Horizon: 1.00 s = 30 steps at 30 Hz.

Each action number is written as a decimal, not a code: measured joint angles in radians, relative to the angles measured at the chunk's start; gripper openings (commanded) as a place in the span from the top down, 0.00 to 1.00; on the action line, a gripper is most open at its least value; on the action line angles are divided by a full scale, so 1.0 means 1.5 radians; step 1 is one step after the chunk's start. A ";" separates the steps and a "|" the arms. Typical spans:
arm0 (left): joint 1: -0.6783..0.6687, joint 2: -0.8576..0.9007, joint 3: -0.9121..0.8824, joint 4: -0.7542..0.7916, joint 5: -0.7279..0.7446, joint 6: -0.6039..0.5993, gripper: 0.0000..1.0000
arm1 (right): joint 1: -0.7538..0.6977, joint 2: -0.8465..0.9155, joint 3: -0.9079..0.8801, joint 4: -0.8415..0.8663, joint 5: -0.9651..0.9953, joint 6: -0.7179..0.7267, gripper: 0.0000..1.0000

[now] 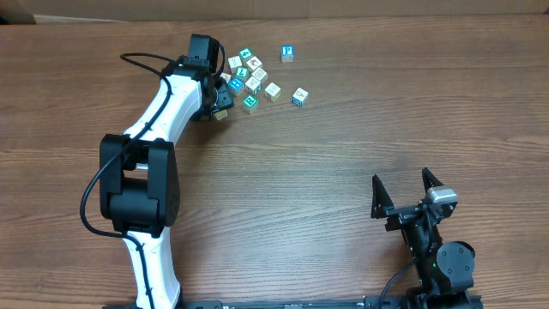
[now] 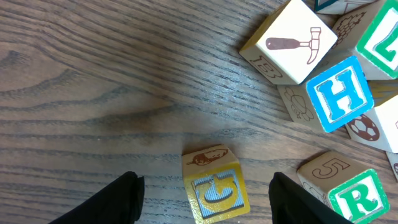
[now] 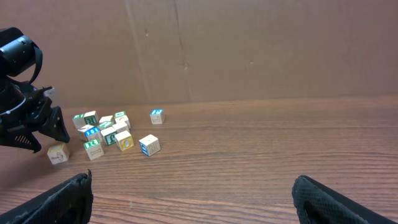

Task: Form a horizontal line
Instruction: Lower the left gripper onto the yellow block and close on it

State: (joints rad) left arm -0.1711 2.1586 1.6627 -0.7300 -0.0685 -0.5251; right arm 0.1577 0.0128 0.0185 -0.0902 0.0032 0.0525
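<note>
Nearest the base, well apart from the yellow-rimmed letter block [image 2: 214, 190] taken as landmark, the right pincer [image 1: 401, 177] hovers over bare surface [image 2: 93, 74], fingers spread wide with nothing between them. Farther out, the left pincer [image 2: 205, 182] straddles that block, jaws spread with a visible gap on either side, so nothing is pinched yet. The step in hand looks like picking this cube out of the pile. To do it well, the fingers should meet two opposite flat faces squarely, since the block sits slightly turned to them. They should close without nudging the R block [image 2: 357, 196] just beside it, then lift straight up before carrying it to open surface. The landmark is a small wooden cube with a yellow border, a yellow letter on pale blue on top and a brown drawing on its far face. Beyond it the other cubes lie in a loose heap [image 1: 250, 77], among them a hammer block [image 2: 289, 40] and a blue H block [image 2: 341, 93]. A lone blue-marked cube [image 1: 287, 53] lies farthest from it. No horizontal line exists yet: its cubes sit scattered in and around that heap, toward the far side of the surface.
</note>
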 measured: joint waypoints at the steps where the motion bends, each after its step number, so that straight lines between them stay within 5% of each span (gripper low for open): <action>1: 0.000 0.000 -0.001 0.001 0.000 0.000 0.39 | 0.000 0.000 0.000 0.001 0.000 0.000 0.00; 30: -0.020 0.001 -0.055 0.074 -0.001 -0.005 0.58 | 0.000 0.000 0.000 0.000 0.000 0.000 0.00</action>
State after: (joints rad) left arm -0.2016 2.1605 1.5795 -0.6193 -0.0700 -0.5327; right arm 0.1577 0.0128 0.0185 -0.0898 0.0032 0.0528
